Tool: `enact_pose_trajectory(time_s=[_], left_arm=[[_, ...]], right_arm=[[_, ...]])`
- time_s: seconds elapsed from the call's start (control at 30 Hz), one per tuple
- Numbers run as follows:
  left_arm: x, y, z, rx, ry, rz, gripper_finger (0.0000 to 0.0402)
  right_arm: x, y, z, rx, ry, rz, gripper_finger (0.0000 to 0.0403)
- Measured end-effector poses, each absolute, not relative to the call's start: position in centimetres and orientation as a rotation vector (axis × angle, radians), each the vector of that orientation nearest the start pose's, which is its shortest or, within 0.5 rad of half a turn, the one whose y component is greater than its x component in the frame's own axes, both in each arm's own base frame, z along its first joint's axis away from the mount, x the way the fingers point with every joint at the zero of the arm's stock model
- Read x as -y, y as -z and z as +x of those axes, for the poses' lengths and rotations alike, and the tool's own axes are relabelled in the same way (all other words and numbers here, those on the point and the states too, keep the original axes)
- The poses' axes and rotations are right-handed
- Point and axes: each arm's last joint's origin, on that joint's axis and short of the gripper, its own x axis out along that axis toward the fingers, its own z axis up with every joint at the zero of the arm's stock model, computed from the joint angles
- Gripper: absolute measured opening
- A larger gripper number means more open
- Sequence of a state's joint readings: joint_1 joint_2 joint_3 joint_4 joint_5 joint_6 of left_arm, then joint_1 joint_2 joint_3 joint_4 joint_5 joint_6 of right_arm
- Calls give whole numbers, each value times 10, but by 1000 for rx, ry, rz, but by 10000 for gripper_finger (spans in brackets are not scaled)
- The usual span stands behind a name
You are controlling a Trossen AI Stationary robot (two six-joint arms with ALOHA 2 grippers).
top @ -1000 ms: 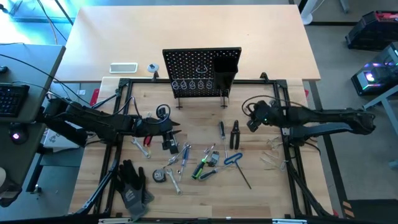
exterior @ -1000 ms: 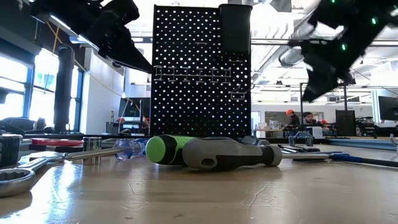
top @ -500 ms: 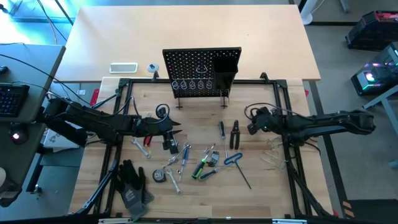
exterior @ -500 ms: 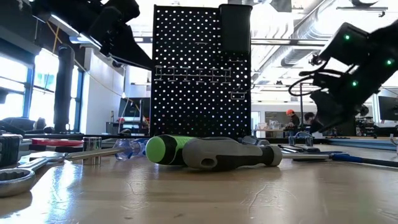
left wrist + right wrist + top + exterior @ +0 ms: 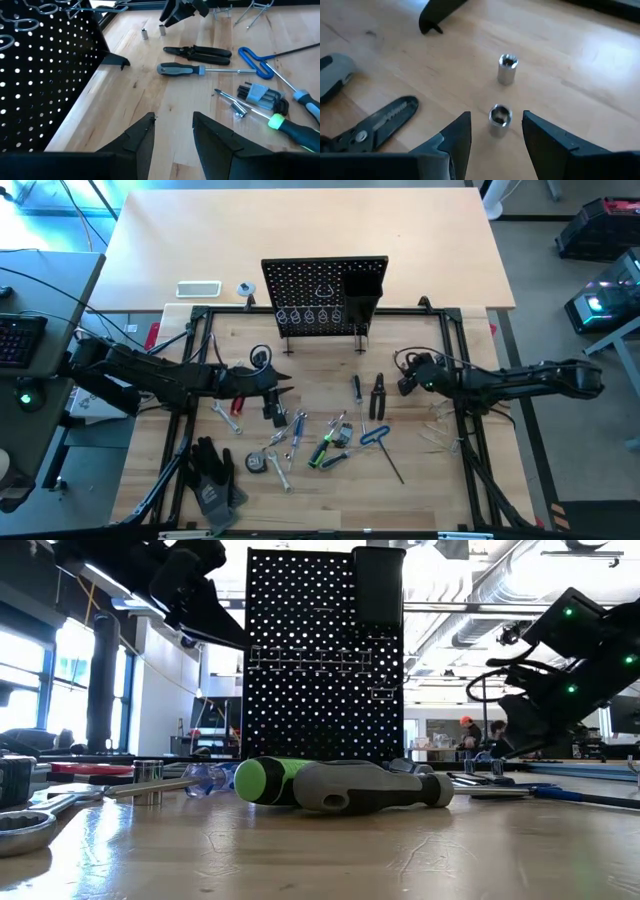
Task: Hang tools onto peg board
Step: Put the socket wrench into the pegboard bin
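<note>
peg board (image 5: 325, 298) upright at table's back, tools (image 5: 325, 442) scattered before it, gloves (image 5: 213, 475) probably front-left

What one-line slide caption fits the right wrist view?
Right gripper, fingers open, straddling a small silver metal socket; a second socket stands beyond on the pale wooden table, black pliers alongside.

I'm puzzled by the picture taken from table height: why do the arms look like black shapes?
Low view: bright windows behind turn the black upright perforated peg board and both arms into silhouettes. High view: even light; the green-handled screwdriver shows its colour.
</note>
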State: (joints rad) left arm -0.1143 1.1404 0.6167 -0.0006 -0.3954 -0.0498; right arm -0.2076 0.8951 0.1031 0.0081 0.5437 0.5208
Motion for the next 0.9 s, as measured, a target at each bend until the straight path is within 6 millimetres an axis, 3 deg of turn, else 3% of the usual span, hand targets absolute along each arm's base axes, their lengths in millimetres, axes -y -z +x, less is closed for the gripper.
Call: enact_pose_trajectory(time_s=[0.7, 0.9], left_arm=[[11, -227, 235, -491, -289, 80, 126], [11, -227, 235, -491, -289, 80, 126]], right_arm=[[53, -100, 139, -616, 875, 373, 167], [56, -90, 141, -657, 903, 371, 118]])
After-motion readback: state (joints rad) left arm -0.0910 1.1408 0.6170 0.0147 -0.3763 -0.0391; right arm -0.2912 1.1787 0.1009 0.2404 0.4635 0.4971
